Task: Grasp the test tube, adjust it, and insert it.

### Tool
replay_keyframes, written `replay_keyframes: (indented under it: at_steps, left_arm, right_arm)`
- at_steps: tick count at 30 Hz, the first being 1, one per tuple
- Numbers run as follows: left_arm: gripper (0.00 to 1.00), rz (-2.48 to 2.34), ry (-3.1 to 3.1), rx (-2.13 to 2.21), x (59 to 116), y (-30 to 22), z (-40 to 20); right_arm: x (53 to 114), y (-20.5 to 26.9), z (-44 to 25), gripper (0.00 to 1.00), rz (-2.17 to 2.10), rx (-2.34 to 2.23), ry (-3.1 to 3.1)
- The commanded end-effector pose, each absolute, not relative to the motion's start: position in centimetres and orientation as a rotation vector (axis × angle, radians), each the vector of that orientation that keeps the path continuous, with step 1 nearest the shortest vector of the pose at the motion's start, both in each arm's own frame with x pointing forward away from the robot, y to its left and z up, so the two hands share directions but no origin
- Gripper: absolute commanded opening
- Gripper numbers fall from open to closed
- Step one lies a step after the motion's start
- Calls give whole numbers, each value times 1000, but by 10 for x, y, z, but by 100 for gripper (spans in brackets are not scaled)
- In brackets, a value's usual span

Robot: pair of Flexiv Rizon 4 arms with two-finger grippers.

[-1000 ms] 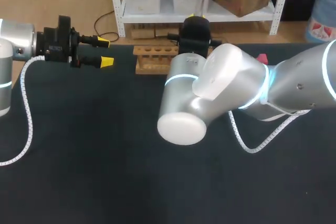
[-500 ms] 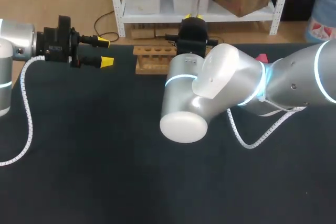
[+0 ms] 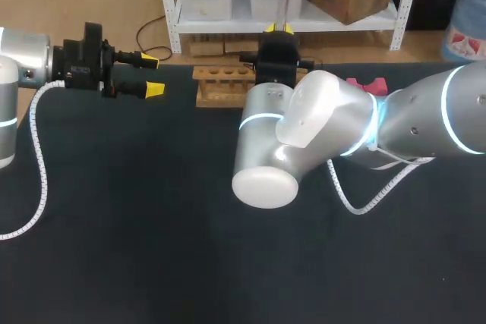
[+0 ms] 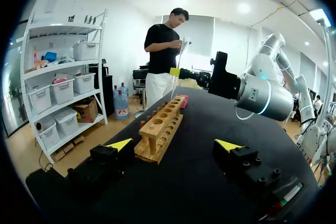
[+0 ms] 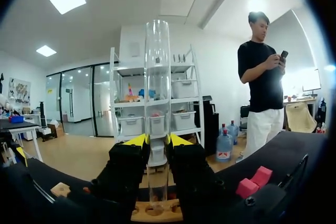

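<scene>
A clear glass test tube (image 5: pixel 157 93) stands upright between the yellow-tipped fingers of my right gripper (image 5: pixel 157 141), which is shut on its lower part. In the left wrist view the same tube (image 4: pixel 178 61) hangs just above the far end of the wooden rack (image 4: pixel 160 129). The tube's lower end sits right over a rack hole (image 5: pixel 154 210). In the head view my right gripper (image 3: pixel 279 29) is behind the rack (image 3: pixel 220 86), and the right arm hides the rack's right end. At the table's left, my left gripper (image 3: pixel 152 73) is open and holds nothing.
Pink blocks (image 3: pixel 366 83) lie on the black table to the right of the rack. The right arm's big silver elbow (image 3: pixel 266 176) hangs over the table's middle. A white coiled cable (image 3: pixel 38 165) trails from the left arm.
My right arm has shifted slightly, carrying the gripper and tube a little toward the table's front and uncovering more of the pink blocks. The left arm has stayed still.
</scene>
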State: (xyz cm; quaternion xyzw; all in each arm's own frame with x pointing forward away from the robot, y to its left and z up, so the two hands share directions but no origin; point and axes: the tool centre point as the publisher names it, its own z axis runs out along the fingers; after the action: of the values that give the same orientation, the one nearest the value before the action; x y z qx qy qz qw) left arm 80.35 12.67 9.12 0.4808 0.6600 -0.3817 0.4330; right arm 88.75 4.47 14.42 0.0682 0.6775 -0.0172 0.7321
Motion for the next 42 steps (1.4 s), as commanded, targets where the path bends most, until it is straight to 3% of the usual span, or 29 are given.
replay_keyframes:
  at_steps: [1, 42]
  left_arm:
    - [100, -949, 1641, 1197, 803, 127, 90]
    - [100, -949, 1641, 1197, 803, 127, 90]
  right_arm:
    - [892, 44, 142, 0, -31, 145, 1494]
    - [893, 50, 96, 0, -16, 171, 1611]
